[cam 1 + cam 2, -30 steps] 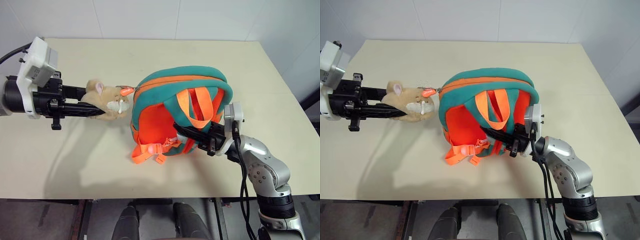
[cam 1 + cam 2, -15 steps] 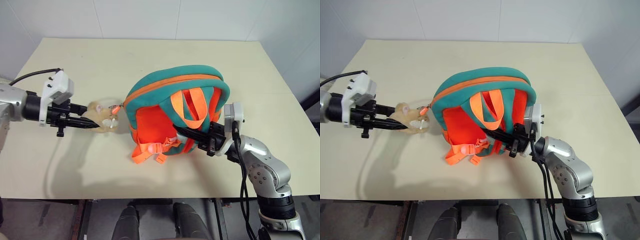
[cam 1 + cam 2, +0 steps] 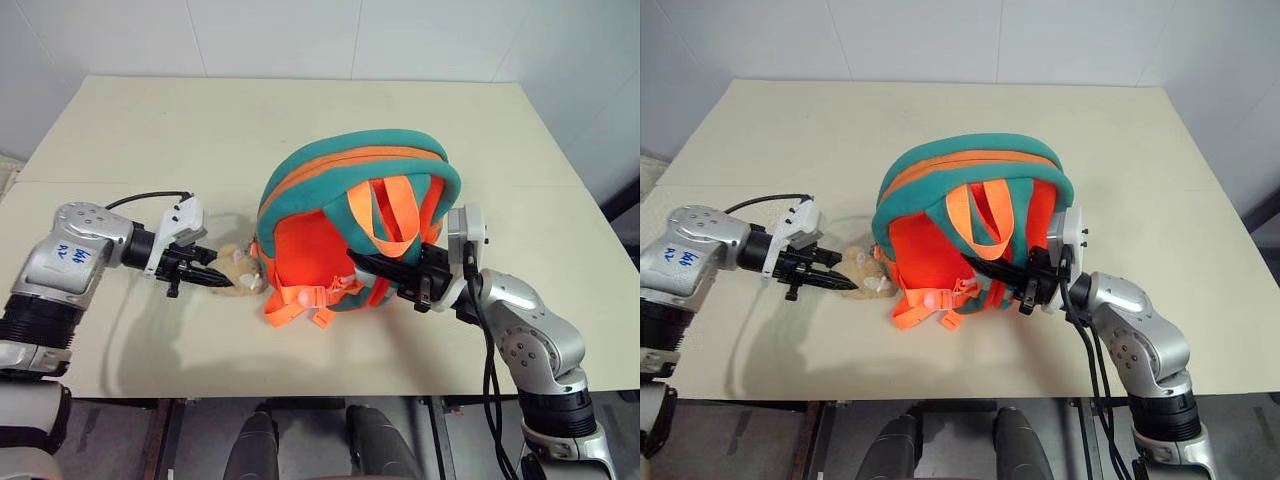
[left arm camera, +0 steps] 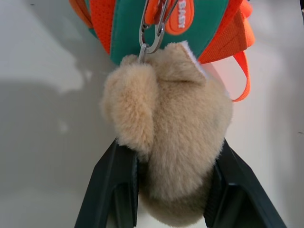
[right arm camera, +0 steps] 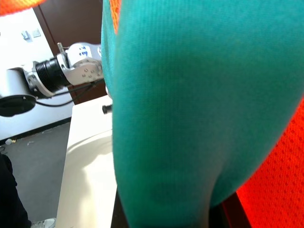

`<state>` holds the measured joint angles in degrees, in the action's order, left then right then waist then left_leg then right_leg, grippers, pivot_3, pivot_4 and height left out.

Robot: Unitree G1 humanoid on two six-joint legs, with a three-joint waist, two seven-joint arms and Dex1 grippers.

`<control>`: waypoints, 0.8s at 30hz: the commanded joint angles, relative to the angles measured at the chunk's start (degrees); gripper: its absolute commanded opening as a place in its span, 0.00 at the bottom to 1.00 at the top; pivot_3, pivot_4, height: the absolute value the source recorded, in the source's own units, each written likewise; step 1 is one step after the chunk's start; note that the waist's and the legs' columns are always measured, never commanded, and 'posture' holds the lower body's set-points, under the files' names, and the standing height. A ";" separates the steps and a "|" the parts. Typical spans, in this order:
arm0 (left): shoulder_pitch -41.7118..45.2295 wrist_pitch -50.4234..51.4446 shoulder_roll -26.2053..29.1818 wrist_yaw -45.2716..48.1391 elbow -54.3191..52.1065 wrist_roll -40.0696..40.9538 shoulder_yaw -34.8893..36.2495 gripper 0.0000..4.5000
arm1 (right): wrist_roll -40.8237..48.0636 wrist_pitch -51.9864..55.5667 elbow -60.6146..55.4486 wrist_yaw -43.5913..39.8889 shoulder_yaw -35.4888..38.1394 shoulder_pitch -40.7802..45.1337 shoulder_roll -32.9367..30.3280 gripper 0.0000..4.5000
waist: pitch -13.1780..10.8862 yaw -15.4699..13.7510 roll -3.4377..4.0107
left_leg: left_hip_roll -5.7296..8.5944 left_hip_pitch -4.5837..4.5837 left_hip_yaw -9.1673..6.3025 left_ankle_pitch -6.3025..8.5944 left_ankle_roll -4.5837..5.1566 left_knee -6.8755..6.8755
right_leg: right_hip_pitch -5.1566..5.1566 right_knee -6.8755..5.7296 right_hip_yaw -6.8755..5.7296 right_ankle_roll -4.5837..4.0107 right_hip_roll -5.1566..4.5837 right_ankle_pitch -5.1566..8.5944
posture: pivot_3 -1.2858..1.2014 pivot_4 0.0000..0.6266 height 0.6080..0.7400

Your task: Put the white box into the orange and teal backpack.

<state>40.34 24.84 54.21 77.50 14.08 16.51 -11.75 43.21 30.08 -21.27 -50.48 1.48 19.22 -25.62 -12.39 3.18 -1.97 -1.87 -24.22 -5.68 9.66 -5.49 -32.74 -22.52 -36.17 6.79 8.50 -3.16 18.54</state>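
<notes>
A cream counter (image 3: 300, 120) is set against a white panelled wall (image 3: 300, 35). A grey floor (image 5: 33, 180) and a dark brown door (image 5: 71, 23) are seen beyond it.

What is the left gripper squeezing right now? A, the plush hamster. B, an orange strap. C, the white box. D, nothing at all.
A: in the left wrist view the two black fingers press into both sides of the tan plush hamster, which hangs by a metal clip from the backpack.
</notes>
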 commanded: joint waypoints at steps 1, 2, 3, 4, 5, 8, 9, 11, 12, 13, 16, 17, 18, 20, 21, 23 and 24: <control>1.41 -0.13 -0.22 -1.53 1.38 -1.07 2.80 0.27 | -0.84 1.78 -1.59 1.30 0.07 1.27 -2.34 0.00 | 0.00 -0.07 0.00 | 0.00 0.00 -0.01 0.00 0.00 0.00 | 0.00 -0.01 0.00 0.00 0.00 0.00 | 0.52 0.24 1.00; 1.40 -0.12 -0.44 -1.53 0.85 0.04 4.13 0.35 | -1.23 2.13 -1.54 1.45 -0.13 1.50 -2.83 0.00 | 0.00 -0.06 0.00 | 0.00 0.00 -0.01 0.00 0.00 -0.02 | 0.00 -0.02 -0.01 0.00 0.00 0.00 | 0.52 0.24 1.00; 1.33 -0.10 -0.61 -1.45 0.43 0.78 5.07 0.44 | -1.40 2.27 -1.51 1.56 -0.25 1.65 -3.14 0.00 | 0.00 -0.07 0.00 | 0.00 0.00 -0.01 0.00 0.00 -0.04 | 0.00 -0.02 -0.01 0.00 0.00 0.00 | 0.52 0.24 1.00; 1.14 -0.39 -0.87 -1.72 0.14 1.34 6.18 0.50 | -1.14 2.94 -1.49 1.92 -0.18 1.79 -3.37 0.00 | 0.00 -0.08 0.00 | 0.00 0.00 -0.01 0.00 0.00 -0.07 | 0.00 -0.02 -0.01 -0.01 0.00 0.00 | 0.52 0.24 1.00; 0.77 -0.10 -0.82 -1.75 -0.31 1.94 7.18 0.56 | -0.72 3.58 -1.55 1.74 -0.12 1.91 -3.86 0.00 | 0.00 -0.10 0.00 | 0.00 0.00 -0.01 0.00 0.01 -0.08 | 0.00 -0.02 -0.01 -0.01 0.00 0.00 | 0.52 0.24 1.00; -0.89 2.10 0.16 -1.46 -2.38 3.41 9.64 0.79 | -0.14 7.41 -2.34 0.48 -0.54 2.11 -7.45 0.00 | -0.01 -0.09 0.01 | 0.00 -0.02 -0.01 0.00 0.00 -0.10 | 0.01 -0.01 -0.01 0.00 -0.01 0.00 | 0.52 0.24 1.00; -1.57 2.86 0.49 -1.51 -3.39 3.93 10.57 0.85 | -0.57 9.18 -2.65 -0.19 -1.21 2.30 -9.57 0.15 | -0.01 -0.12 0.02 | 0.01 -0.02 0.00 0.00 0.00 -0.10 | 0.01 -0.01 0.00 0.00 -0.02 0.00 | 0.52 0.24 1.00; -2.65 5.08 0.90 -2.08 -5.52 5.16 12.48 0.99 | -0.28 10.19 -2.82 -0.61 -0.98 2.61 -11.21 0.28 | 0.00 -0.15 -0.01 | 0.00 -0.02 -0.01 0.01 0.01 -0.09 | 0.01 -0.01 -0.02 -0.01 -0.02 0.00 | 0.52 0.24 1.00; -2.98 6.02 0.95 -2.79 -6.42 5.85 13.72 1.00 | 0.01 9.80 -2.79 -0.69 -0.34 2.93 -11.44 0.35 | 0.00 -0.15 -0.01 | 0.00 -0.02 -0.03 0.01 0.02 -0.09 | 0.02 -0.01 -0.04 -0.01 -0.02 0.01 | 0.52 0.24 1.00; -3.23 7.06 1.07 -3.33 -7.25 6.65 14.87 1.00 | 0.32 9.53 -2.79 -0.78 0.37 3.26 -11.65 0.42 | 0.00 -0.15 -0.01 | 0.00 -0.02 -0.04 0.01 0.02 -0.09 | 0.01 -0.01 -0.05 -0.02 -0.02 0.01 | 0.52 0.24 1.00; -4.10 9.33 1.30 -4.29 -9.17 8.97 18.15 1.00 | 0.81 9.74 -2.96 -1.00 2.03 3.94 -12.74 0.64 | 0.00 -0.14 -0.01 | 0.01 -0.03 -0.03 0.01 0.02 -0.14 | 0.03 -0.01 -0.04 -0.02 -0.02 0.01 | 0.52 0.24 1.00; -5.08 8.14 1.44 -5.12 -9.68 8.81 19.59 1.00 | 0.72 9.81 -3.02 -1.14 2.69 3.79 -13.66 0.72 | 0.00 -0.13 -0.01 | 0.01 -0.03 -0.03 0.01 0.02 -0.15 | 0.05 0.00 -0.04 -0.02 -0.02 0.01 | 0.52 0.24 1.00; -5.82 7.23 1.54 -5.76 -10.07 8.62 20.56 1.00 | 0.66 9.82 -3.05 -1.22 3.10 3.66 -14.33 0.79 | 0.00 -0.13 0.00 | 0.01 -0.03 -0.03 0.01 0.02 -0.15 | 0.05 0.01 -0.04 -0.02 -0.03 0.01 | 0.52 0.24 1.00; -7.75 6.63 1.97 -6.61 -11.14 8.75 22.49 1.00 | 0.59 9.63 -3.40 -1.90 4.43 2.44 -16.15 0.96 | 0.00 -0.15 0.00 | 0.01 -0.03 -0.03 0.01 0.02 -0.14 | 0.04 0.03 -0.04 -0.03 -0.03 0.01 | 0.52 0.24 1.00; -8.41 6.88 2.13 -6.85 -11.65 8.99 23.11 1.00 | 0.69 9.43 -3.47 -2.32 5.13 1.81 -16.86 0.99 | 0.00 -0.16 0.00 | 0.01 -0.03 -0.03 0.02 0.02 -0.12 | 0.04 0.03 -0.04 -0.03 -0.03 0.01 | 0.52 0.24 1.00; -10.66 5.90 3.13 -6.02 -11.70 9.50 25.20 1.00 | -0.20 8.74 -3.16 -4.07 6.90 -0.06 -19.72 0.99 | 0.00 -0.18 0.00 | 0.00 -0.03 -0.03 0.02 0.03 -0.11 | 0.04 0.04 -0.05 -0.03 -0.03 0.02 | 0.52 0.24 1.00; -11.77 4.92 3.40 -5.76 -11.58 9.59 26.30 1.00 | -0.83 7.84 -2.36 -5.38 8.10 -1.03 -21.25 0.99 | -0.01 -0.18 0.00 | 0.01 -0.03 -0.02 0.03 0.03 -0.10 | 0.04 0.07 -0.04 -0.03 -0.04 0.02 | 0.52 0.24 1.00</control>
<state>28.97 31.54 56.00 71.21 4.11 24.78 11.25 42.68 39.78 -22.66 -53.88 6.51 18.75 -45.09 -12.40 2.99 -1.97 -1.87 -24.26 -5.70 9.70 -5.46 -32.84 -22.48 -36.07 6.74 8.43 -3.20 18.58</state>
